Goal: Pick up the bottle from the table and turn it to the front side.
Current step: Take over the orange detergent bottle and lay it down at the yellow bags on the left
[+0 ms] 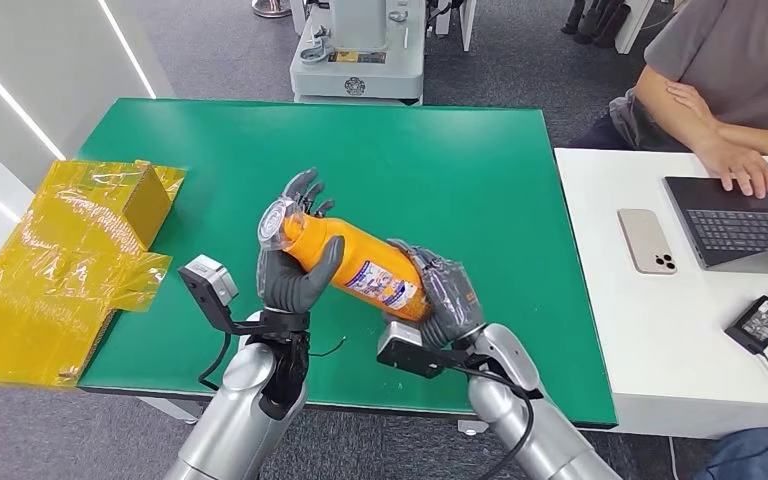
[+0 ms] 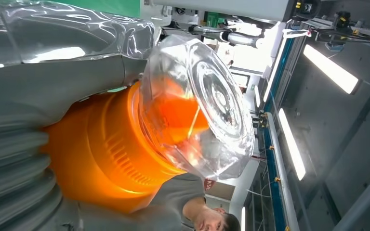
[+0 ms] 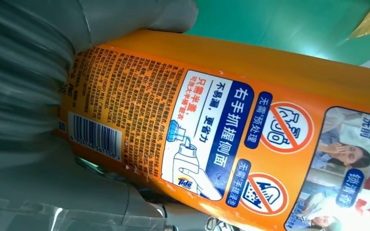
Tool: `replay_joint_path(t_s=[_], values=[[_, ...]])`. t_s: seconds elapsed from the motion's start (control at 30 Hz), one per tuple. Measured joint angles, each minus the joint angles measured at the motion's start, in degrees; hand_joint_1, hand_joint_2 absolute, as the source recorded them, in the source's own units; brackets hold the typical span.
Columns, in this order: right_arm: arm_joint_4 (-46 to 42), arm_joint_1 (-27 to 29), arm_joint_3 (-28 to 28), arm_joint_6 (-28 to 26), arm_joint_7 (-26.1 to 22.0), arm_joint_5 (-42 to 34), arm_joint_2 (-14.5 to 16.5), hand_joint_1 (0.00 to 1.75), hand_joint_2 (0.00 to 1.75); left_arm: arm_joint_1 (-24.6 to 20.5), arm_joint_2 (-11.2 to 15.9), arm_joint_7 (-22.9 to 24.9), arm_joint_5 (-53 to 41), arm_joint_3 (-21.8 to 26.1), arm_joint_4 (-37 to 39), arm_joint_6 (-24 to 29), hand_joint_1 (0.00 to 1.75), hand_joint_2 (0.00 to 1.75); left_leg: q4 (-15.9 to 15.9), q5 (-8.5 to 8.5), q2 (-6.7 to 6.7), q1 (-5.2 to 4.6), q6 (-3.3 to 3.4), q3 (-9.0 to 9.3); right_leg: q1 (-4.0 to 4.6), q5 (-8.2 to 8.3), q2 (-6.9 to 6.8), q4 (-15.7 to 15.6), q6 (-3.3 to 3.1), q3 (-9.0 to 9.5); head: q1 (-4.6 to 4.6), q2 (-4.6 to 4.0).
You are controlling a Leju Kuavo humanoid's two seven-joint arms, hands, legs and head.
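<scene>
Orange bottle [image 1: 360, 265] lifted above the green table [image 1: 480, 180], left hand [image 1: 295, 268] gripping its neck, right hand [image 1: 440, 290] seemingly clasping its base.

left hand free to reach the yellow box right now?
Probably not: the left hand grips the orange bottle near its cap while the right hand holds the base. The yellow box lies unobstructed beside it.

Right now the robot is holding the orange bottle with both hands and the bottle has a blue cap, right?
Not quite. Both the left hand and right hand do hold the orange detergent bottle, but its cap is clear, not blue. The left wrist view shows that up close.
</scene>
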Motion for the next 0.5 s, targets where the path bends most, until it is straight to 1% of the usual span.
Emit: replay_joint_path(t_s=[0.23,0.33,0.37,0.47,0.5], values=[[0.83,-0.13,-0.05,-0.07,0.01,-0.04,0.14,1.75,1.75,0.37,-0.03,-0.04,0.09,0.00,0.00,-0.59,1.75,1.75,0.00,0.00,-0.01,0.00,0.00,-0.01,0.00,0.00,-0.01,0.00,0.00,0.00,0.00,0.00],[1.00,-0.11,-0.06,-0.08,-0.04,-0.06,0.18,1.71,1.75,0.38,-0.05,-0.05,0.17,0.01,0.00,-0.59,1.75,1.75,0.00,0.00,-0.01,0.00,0.00,-0.01,0.00,0.00,-0.01,0.00,0.00,0.00,0.00,0.00],[1.03,-0.11,-0.07,-0.08,-0.07,-0.08,0.18,1.34,1.75,0.39,-0.05,-0.05,0.19,0.01,0.00,-0.59,1.75,1.75,0.00,0.00,-0.01,0.00,0.00,-0.01,0.00,0.00,-0.01,0.00,0.00,0.00,0.00,0.00],[1.16,-0.11,-0.15,-0.11,-0.10,-0.11,0.19,0.07,1.75,0.45,-0.05,-0.05,0.14,0.00,0.00,-0.59,1.75,1.75,0.00,0.00,0.00,0.00,0.00,-0.01,0.00,0.00,-0.01,0.00,0.00,0.00,0.00,0.00],[1.22,-0.11,-0.16,-0.19,-0.08,-0.11,0.22,0.00,1.75,0.47,-0.05,-0.05,0.05,0.00,0.00,-0.59,1.75,1.75,0.00,0.00,0.00,0.00,0.00,0.00,0.00,0.00,0.00,0.00,0.00,0.00,0.00,0.00]])
